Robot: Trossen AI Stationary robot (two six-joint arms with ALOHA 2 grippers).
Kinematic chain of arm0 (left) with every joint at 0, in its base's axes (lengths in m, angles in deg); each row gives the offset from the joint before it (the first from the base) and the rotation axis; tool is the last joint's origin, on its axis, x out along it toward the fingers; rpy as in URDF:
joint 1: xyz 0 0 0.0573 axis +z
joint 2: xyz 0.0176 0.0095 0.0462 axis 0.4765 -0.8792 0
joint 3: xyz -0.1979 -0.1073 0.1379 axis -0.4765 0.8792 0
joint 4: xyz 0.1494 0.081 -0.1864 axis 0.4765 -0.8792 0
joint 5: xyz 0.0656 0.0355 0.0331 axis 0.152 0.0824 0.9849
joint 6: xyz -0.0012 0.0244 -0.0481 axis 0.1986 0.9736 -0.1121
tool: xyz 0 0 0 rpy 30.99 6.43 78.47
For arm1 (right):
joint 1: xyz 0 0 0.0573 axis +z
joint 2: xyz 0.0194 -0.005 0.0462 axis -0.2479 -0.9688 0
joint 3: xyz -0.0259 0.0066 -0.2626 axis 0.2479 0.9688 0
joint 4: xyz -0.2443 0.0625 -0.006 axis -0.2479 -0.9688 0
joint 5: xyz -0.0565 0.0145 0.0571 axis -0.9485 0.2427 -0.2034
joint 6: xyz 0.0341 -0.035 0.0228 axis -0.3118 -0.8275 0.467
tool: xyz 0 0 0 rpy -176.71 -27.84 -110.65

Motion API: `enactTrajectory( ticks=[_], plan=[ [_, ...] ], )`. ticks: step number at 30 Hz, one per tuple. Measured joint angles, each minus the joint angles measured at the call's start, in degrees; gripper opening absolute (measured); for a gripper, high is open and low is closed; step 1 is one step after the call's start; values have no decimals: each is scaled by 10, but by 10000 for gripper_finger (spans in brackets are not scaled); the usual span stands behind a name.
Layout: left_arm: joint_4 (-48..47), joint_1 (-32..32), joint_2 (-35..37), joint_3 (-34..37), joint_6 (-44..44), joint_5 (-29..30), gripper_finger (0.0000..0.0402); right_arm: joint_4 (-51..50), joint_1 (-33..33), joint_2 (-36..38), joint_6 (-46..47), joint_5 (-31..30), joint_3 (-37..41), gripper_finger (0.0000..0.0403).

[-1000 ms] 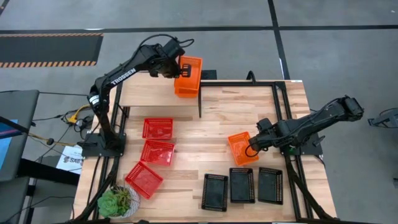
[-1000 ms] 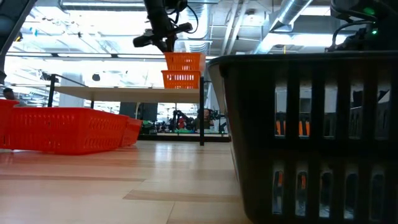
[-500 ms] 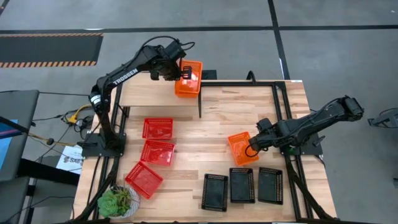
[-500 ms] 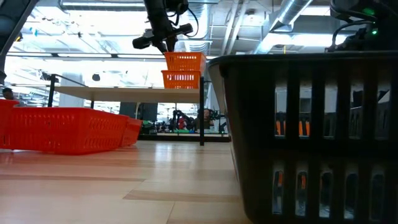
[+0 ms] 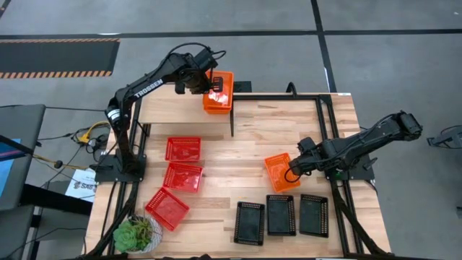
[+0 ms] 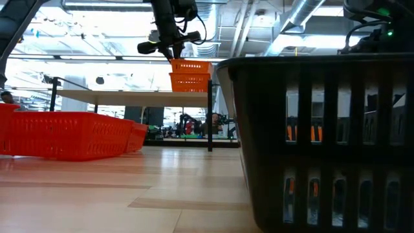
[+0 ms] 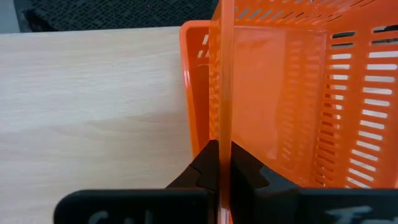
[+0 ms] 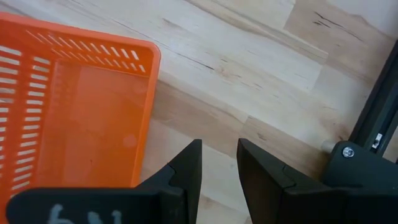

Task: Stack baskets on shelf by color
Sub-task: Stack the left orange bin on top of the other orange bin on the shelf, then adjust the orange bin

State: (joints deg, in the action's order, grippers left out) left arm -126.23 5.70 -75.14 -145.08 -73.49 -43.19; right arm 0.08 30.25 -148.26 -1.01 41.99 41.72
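The left arm reaches from its base at the tabletop's left edge up and across to the far corner of the shelf (image 5: 184,112), its left tool (image 5: 209,81) clamped on the left wall of an orange basket (image 5: 219,91). The left wrist view shows that wall pinched edge-on between the two dark fingers (image 7: 202,171); a second orange basket (image 7: 198,93) sits nested just beneath it on the pale shelf planks. From the low view, the held basket rides atop the other one at the shelf's right end, and whether the upper one is fully seated cannot be told.

The right arm stretches low from the right side toward the middle of the tabletop (image 5: 224,191), its right tool (image 5: 290,173) beside a third orange basket (image 5: 280,172). In the right wrist view its fingers (image 8: 186,165) stand slightly apart with bare wood between them, holding nothing; the basket lies just beside them.

Three red baskets (image 5: 182,177) lie in a loose column on the left of the tabletop, and three black baskets (image 5: 281,215) sit in a row along the near edge. A green potted plant (image 5: 135,233) stands at the near left corner. Grey floor with a striped hazard strip (image 5: 58,58) surrounds the rig, and the low view looks into a bright hall with ceiling ducts (image 6: 304,19).
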Motion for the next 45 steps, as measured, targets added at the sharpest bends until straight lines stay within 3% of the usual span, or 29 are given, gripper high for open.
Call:
enactTrajectory(
  ticks=[24, 31, 37, 45],
  plan=[
    [-3, 1, 0, 0, 42, -2, 132, 0, 0, 0, -1, 0, 0, 124],
    [-8, 9, 0, -4, 78, -80, 171, -8, 0, 0, 5, 12, 0, 124],
    [-35, 12, 0, -58, 118, -169, 181, -71, -7, 0, 45, 41, 0, 119],
    [-67, -51, 0, -190, 123, -184, 181, -26, -7, -43, 38, 63, 12, 113]
  ],
)
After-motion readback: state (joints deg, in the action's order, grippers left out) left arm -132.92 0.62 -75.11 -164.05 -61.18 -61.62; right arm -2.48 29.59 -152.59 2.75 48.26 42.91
